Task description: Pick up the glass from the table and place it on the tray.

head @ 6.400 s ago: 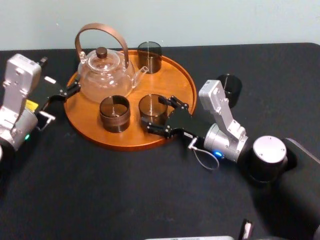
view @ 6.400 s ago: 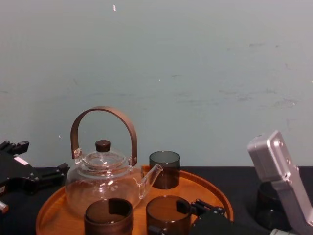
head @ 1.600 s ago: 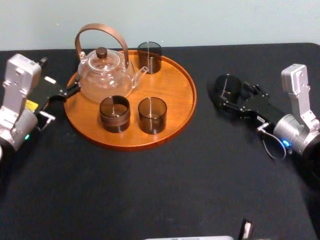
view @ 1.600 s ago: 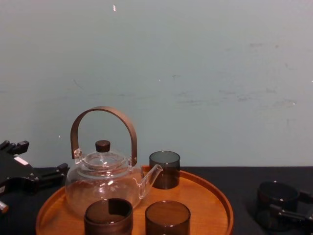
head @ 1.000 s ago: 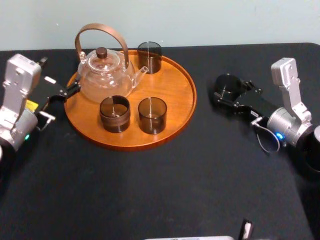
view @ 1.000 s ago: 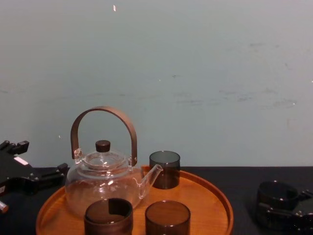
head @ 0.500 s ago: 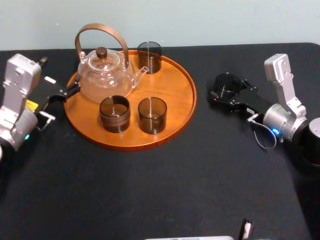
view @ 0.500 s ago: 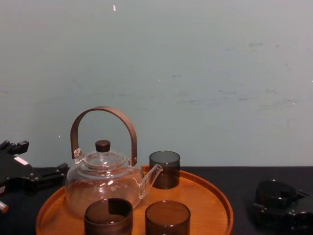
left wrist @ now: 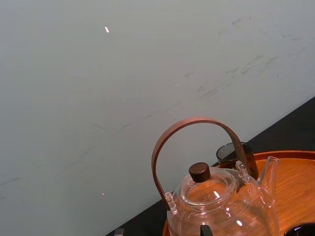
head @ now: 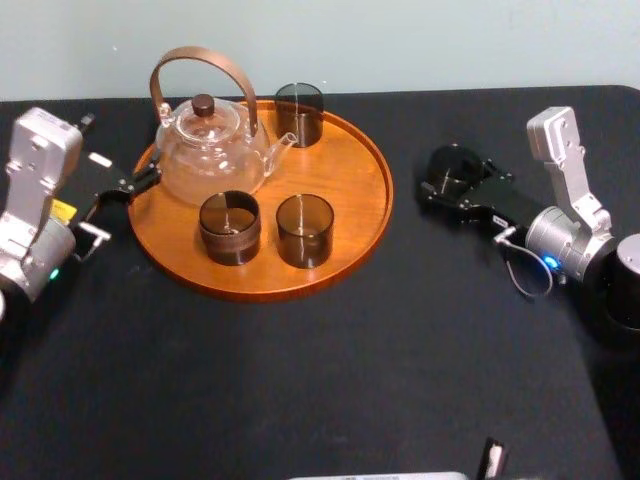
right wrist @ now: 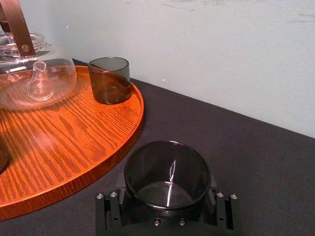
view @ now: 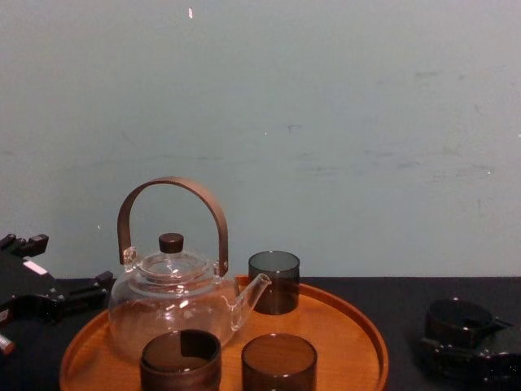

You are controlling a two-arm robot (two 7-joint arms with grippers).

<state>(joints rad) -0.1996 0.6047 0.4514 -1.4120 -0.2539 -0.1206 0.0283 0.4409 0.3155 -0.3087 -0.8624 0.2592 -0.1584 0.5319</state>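
A dark smoked glass (head: pixel 452 168) stands on the black table (head: pixel 300 380), to the right of the round orange-brown tray (head: pixel 350 180). My right gripper (head: pixel 455 187) lies low on the table, open, with one finger on each side of the glass. In the right wrist view the glass (right wrist: pixel 167 177) sits upright between the finger blocks, the right gripper (right wrist: pixel 166 220) beneath it. From the chest the glass (view: pixel 457 314) and the right gripper (view: pixel 466 352) show at the lower right. My left gripper (head: pixel 115 205) rests open by the tray's left rim.
On the tray stand a glass teapot (head: pixel 210 145) with a brown arched handle and three dark glasses (head: pixel 299 113), (head: pixel 305 228), (head: pixel 230 227). The tray's right edge is bare wood. Black table stretches wide toward the front.
Over the last second my right gripper has stayed still, and the glass sits between its fingers. The glass, the tray's contents and the left arm have not moved.
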